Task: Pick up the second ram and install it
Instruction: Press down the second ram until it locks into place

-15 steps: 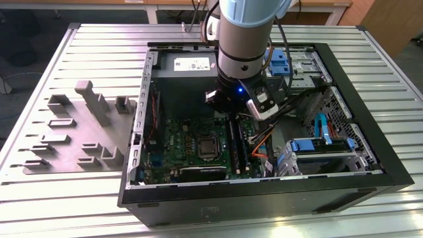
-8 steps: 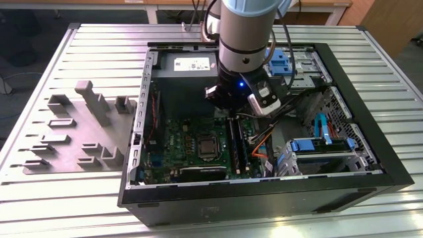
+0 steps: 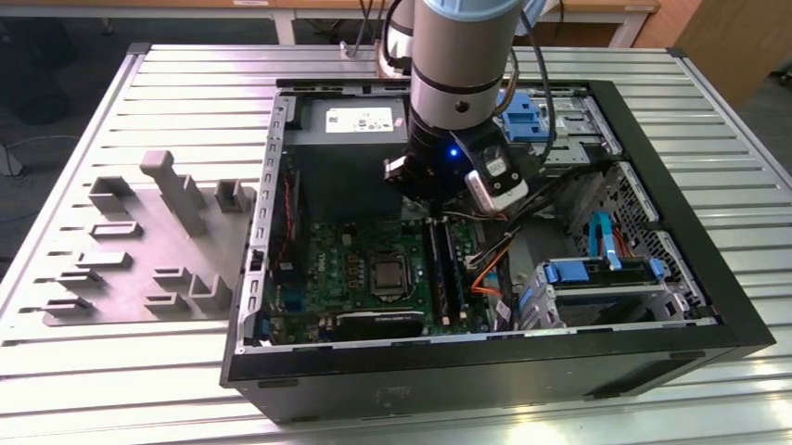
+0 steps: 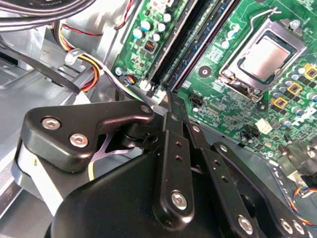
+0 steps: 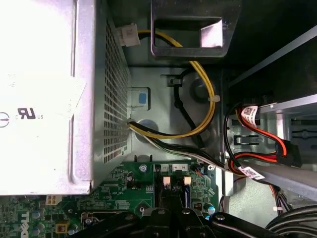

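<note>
My gripper [image 3: 432, 213] is down inside the open computer case [image 3: 730, 315], over the far end of the long memory slots [image 3: 443, 271] on the green motherboard [image 3: 340, 264]. In the second wrist view its black fingers [image 4: 172, 114] lie together with nothing showing between them, the tip right at the slots' end latches. A thin dark blue-green stick, the second ram [image 4: 197, 43], stands on edge in a slot beside another black slot. I cannot tell whether the fingertip touches it. The first wrist view shows the fingers [image 5: 171, 214] just before the two slot latches [image 5: 176, 181].
The grey power supply [image 5: 44, 94] and its yellow and black cables [image 5: 198, 119] sit just beyond the slots. The processor socket [image 4: 262, 57] lies beside them. Red and orange cables [image 3: 489, 273] and blue drive brackets [image 3: 594, 271] crowd the exterior view's right. A grey fixture plate [image 3: 136, 250] lies outside the case.
</note>
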### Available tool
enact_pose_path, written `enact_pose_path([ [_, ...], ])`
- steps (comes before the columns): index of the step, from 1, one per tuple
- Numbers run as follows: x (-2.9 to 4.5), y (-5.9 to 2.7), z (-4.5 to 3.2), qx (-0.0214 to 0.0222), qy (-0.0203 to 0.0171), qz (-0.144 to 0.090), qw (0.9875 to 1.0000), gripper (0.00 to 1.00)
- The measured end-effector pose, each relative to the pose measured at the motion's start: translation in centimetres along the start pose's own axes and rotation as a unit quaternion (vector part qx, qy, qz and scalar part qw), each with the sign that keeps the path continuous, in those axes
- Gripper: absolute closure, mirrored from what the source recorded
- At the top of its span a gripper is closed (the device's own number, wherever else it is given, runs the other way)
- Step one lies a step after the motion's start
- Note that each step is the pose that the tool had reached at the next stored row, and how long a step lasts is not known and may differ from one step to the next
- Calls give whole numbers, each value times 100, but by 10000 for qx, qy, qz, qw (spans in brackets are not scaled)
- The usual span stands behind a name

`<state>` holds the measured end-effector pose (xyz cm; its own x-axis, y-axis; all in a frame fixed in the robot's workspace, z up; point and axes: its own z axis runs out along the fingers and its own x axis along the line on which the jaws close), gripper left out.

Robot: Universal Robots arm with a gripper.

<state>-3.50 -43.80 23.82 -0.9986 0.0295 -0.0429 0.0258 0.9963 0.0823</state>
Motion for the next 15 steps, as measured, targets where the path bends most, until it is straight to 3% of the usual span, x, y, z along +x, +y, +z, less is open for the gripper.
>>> enact_pose_path([
  [6,-2,-67,-5,0,0,0,10000,89],
  [15,-8,-277,-23,1,0,0,10000,89],
])
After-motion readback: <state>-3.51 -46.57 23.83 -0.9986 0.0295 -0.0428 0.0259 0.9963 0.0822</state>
